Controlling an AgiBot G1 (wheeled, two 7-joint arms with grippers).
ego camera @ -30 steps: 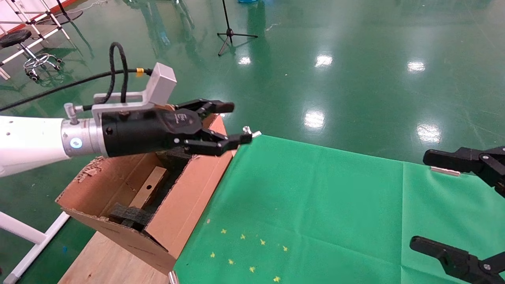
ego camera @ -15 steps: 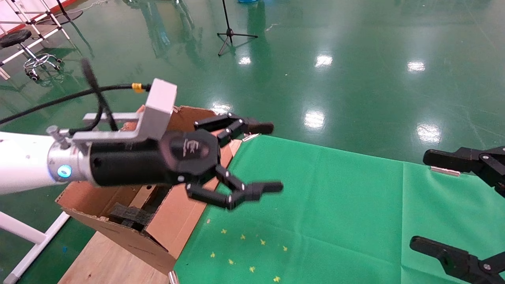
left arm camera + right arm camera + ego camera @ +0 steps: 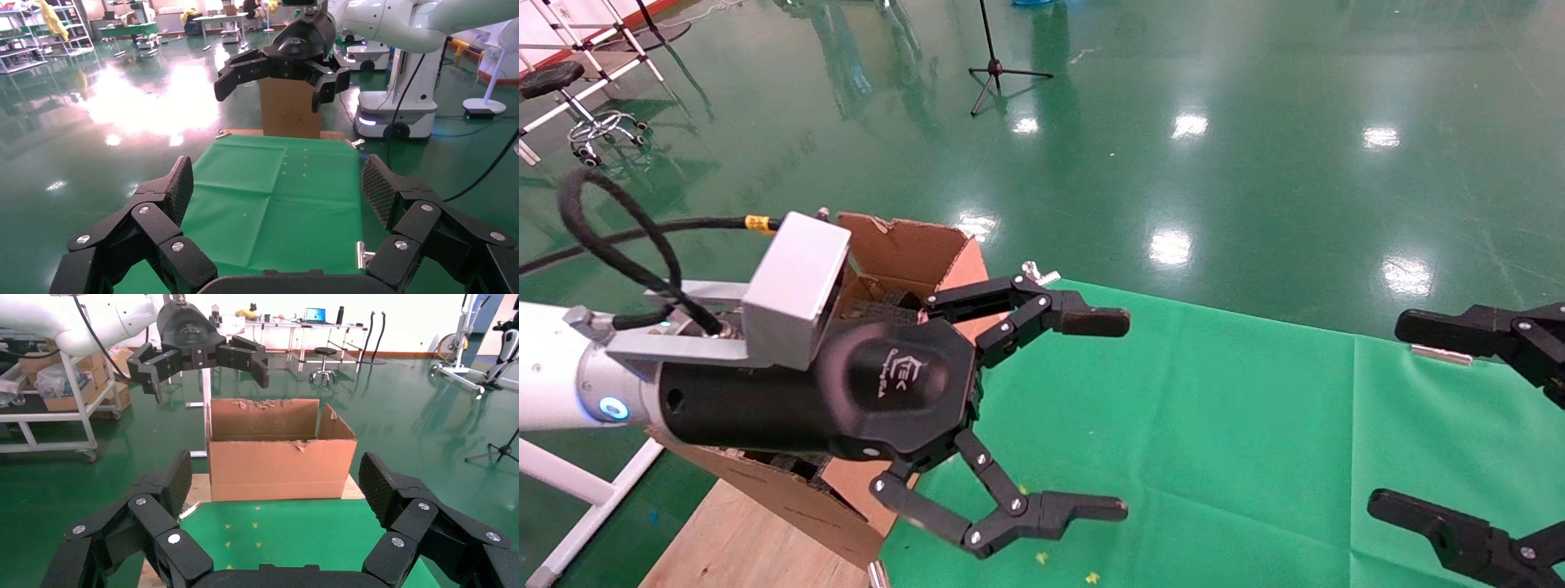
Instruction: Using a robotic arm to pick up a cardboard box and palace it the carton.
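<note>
Brown carton [image 3: 281,459] – green cloth [image 3: 1214,425], yellow stars.

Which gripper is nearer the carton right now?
The left gripper, on the white arm, open right beside the carton; the right gripper sits open at the far end of the table.

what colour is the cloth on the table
Green, with small yellow marks; the head view shows it best.

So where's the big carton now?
Head view, left side: the carton sits beside the green cloth's left edge, mostly hidden behind the robotic arm's open gripper.
</note>
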